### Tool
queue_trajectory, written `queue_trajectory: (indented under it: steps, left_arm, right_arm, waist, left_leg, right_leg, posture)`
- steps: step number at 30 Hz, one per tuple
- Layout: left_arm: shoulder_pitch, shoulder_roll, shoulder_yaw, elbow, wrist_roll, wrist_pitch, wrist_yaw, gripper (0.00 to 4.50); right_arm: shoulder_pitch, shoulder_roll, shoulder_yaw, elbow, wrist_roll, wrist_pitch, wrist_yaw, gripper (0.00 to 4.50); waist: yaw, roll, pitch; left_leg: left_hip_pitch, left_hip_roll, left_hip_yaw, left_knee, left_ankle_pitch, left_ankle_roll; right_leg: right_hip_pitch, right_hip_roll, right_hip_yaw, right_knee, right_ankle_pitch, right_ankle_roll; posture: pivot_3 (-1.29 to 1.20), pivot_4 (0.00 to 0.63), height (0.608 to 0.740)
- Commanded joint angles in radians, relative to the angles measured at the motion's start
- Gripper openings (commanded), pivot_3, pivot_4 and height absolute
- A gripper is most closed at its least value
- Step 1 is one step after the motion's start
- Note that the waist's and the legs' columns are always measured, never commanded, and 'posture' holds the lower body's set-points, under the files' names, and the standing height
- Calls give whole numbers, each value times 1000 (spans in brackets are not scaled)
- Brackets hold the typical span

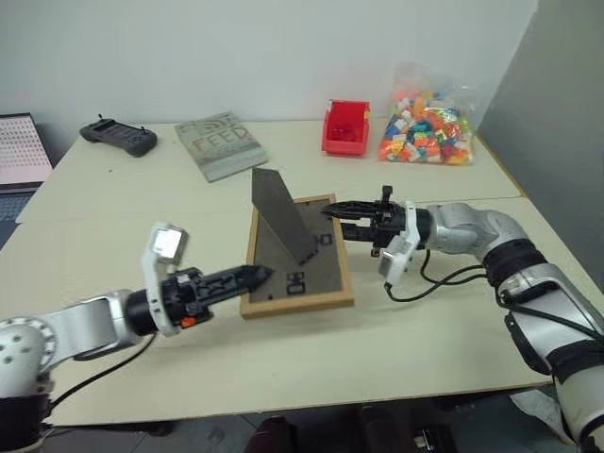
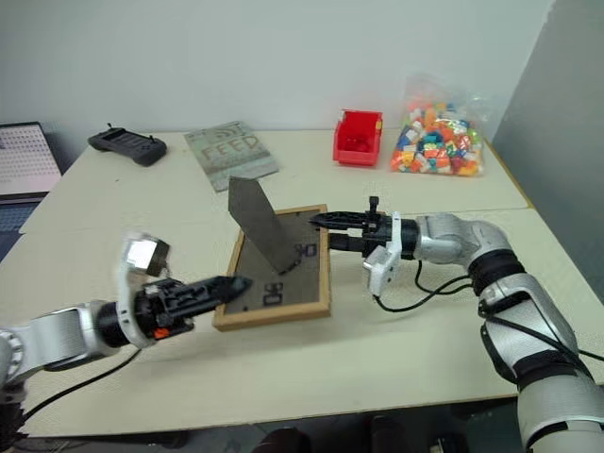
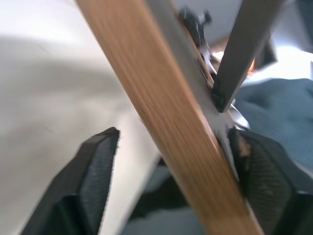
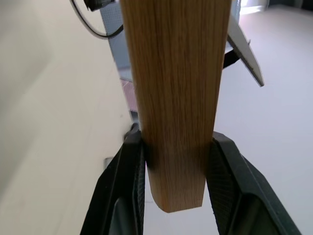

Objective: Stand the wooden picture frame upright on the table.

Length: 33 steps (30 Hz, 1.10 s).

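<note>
A plain pale wall (image 1: pixel 283 47) stands behind; grey panel (image 1: pixel 557 85) at right.

Through the right wrist camera I see my right gripper (image 4: pixel 176 181) clamped on the frame (image 4: pixel 175 88). Its two black fingers (image 4: pixel 128 186) press against opposite faces of the light-wood edge, with no gap on either side. A rounded corner of the frame sits between the fingers, and the wood runs straight away from them. Beside the frame a thin grey panel (image 4: pixel 244 49) angles off from it, ending in a point. The pale table (image 4: pixel 44 122) lies to the left of the frame. Beyond the frame, near its far end, a black cable (image 4: pixel 90 27) curves across the table.
</note>
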Motion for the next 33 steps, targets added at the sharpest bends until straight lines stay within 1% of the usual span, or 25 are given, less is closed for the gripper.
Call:
queue_trajectory:
  steps: [1, 2, 3, 4, 5, 6, 8, 10, 12, 13, 16, 19, 21, 22, 27, 28, 31, 32, 33]
  left_arm:
    - [25, -19, 60, -238, 286, -133, 151, 4500]
    - [26, -30, 58, -290, 347, -162, 173, 4500]
    - [30, -45, 46, -342, 410, -191, 193, 4500]
    - [35, -67, 25, -400, 477, -222, 214, 4500]
    - [38, -83, 7, -439, 526, -243, 227, 4500]
    - [49, -96, -25, -478, 618, -266, 239, 4500]
    - [79, -129, -90, -538, 777, -316, 226, 4500]
    - [107, -163, -155, -568, 905, -362, 203, 4500]
    - [141, -184, -220, -569, 1031, -408, 168, 4500]
    - [154, -197, -240, -565, 1073, -426, 156, 4500]
    - [180, -245, -269, -548, 1141, -462, 133, 4500]
    - [201, -281, -268, -543, 1170, -470, 113, 4500]
    - [215, -295, -258, -538, 1177, -468, 101, 4500]
    - [219, -303, -248, -534, 1177, -468, 95, 4500]
    - [208, -325, -195, -493, 1167, -461, 63, 4500]
    - [202, -324, -181, -478, 1167, -460, 52, 4500]
    - [187, -307, -144, -442, 1176, -459, 12, 4500]
    - [184, -297, -125, -425, 1176, -459, -7, 4500]
    - [178, -283, -104, -407, 1174, -456, -28, 4500]
  right_arm:
    - [69, 99, -124, -221, 647, 704, 529, 1336]
    - [80, 114, -147, -262, 703, 834, 586, 1337]
    - [87, 127, -171, -302, 766, 1003, 617, 1337]
    - [84, 149, -201, -316, 824, 1159, 626, 1337]
    - [82, 164, -226, -330, 863, 1276, 631, 1325]
    - [76, 185, -245, -320, 894, 1391, 644, 1314]
    - [69, 233, -263, -255, 883, 1472, 662, 1291]
    - [67, 279, -276, -178, 849, 1489, 688, 1291]
    - [65, 321, -289, -72, 796, 1458, 693, 1291]
    - [63, 336, -299, -28, 777, 1448, 696, 1291]
    - [65, 373, -322, 79, 724, 1399, 684, 1291]
    - [87, 388, -324, 102, 680, 1381, 714, 1291]
    - [109, 388, -320, 97, 648, 1368, 724, 1988]
    - [119, 387, -320, 94, 634, 1365, 727, 2081]
    - [141, 380, -352, 62, 602, 1379, 717, 3150]
    - [146, 370, -357, 46, 599, 1386, 713, 3333]
    - [176, 321, -365, -19, 578, 1406, 718, 4188]
    - [194, 292, -366, -57, 569, 1415, 720, 4396]
    - [219, 253, -364, -112, 558, 1420, 725, 4452]
  waist:
    - [2, -3, -1]
    - [5, -3, 0]
    - [9, -2, 1]
    - [10, 2, 3]
    - [14, 6, 5]
    - [15, 7, 6]
    - [17, 5, 5]
    - [17, 5, 5]
    - [16, 6, 5]
    - [16, 6, 5]
    - [19, 6, 5]
    - [18, 6, 5]
    - [17, 6, 5]
    - [17, 6, 5]
    - [16, 6, 5]
    - [16, 6, 5]
    - [19, 6, 5]
    - [19, 6, 5]
    - [21, 6, 5]
  left_leg:
    - [0, 1, -1, 1, 0, 1]
    - [0, 2, -1, 1, -2, 3]
    - [-1, 2, -1, 0, -2, 3]
    - [-1, 2, -1, 0, -2, 3]
    - [-1, 1, -1, 0, -2, 3]
    - [-2, -2, -1, -1, -2, 3]
    - [-3, -2, -2, 0, -2, 3]
    - [-2, -2, -2, -1, -2, 3]
    - [-1, -2, -2, -2, -2, 3]
    - [-1, -2, -1, -2, -2, 3]
    - [-2, -2, -1, -1, -2, 3]
    - [-2, -2, -1, 0, -2, 3]
    - [-2, -2, -1, -1, -2, 3]
    - [-2, -2, -1, -1, -2, 4]
    - [-1, -2, -1, -1, -3, 4]
    - [-1, -2, -1, -1, -3, 4]
    - [-2, -2, -3, 0, -3, 4]
    - [-2, -2, -3, 0, -3, 4]
    - [-2, -2, -3, 0, -3, 4]
  right_leg:
    - [1, 0, -1, -1, 0, 0]
    - [1, 0, -2, -1, 0, 0]
    - [0, 0, -2, -2, 1, -1]
    - [0, 0, -2, -1, 1, -1]
    - [-1, -1, -2, -1, 1, -1]
    - [-1, -3, -1, 0, 1, -1]
    - [-2, -4, -3, 0, 1, -1]
    - [-2, -4, -3, 0, 1, -1]
    - [-1, -3, -3, 0, 1, -1]
    - [-1, -3, -3, 0, 1, -1]
    - [-2, -3, -3, 0, 1, -1]
    - [-2, -3, -2, 0, 1, -1]
    - [-2, -3, -3, 0, 1, -1]
    - [-2, -3, -3, 0, 1, -1]
    - [-1, -3, -3, 0, 1, -1]
    - [-1, -3, -4, 1, 1, -1]
    - [-1, -3, -6, 0, 1, -1]
    - [0, -3, -6, 0, 1, -1]
    - [0, -3, -6, 0, 1, -1]
  posture:
    - [0, 150, 740]
    - [0, 150, 740]
    - [0, 150, 740]
    - [0, 150, 740]
    - [0, 150, 740]
    - [0, 150, 740]
    - [0, 150, 740]
    - [0, 150, 740]
    - [0, 150, 740]
    - [0, 150, 740]
    - [0, 150, 740]
    - [0, 150, 740]
    - [0, 150, 740]
    - [0, 150, 740]
    - [0, 150, 740]
    - [0, 150, 740]
    - [0, 150, 740]
    - [0, 150, 740]
    - [0, 150, 740]
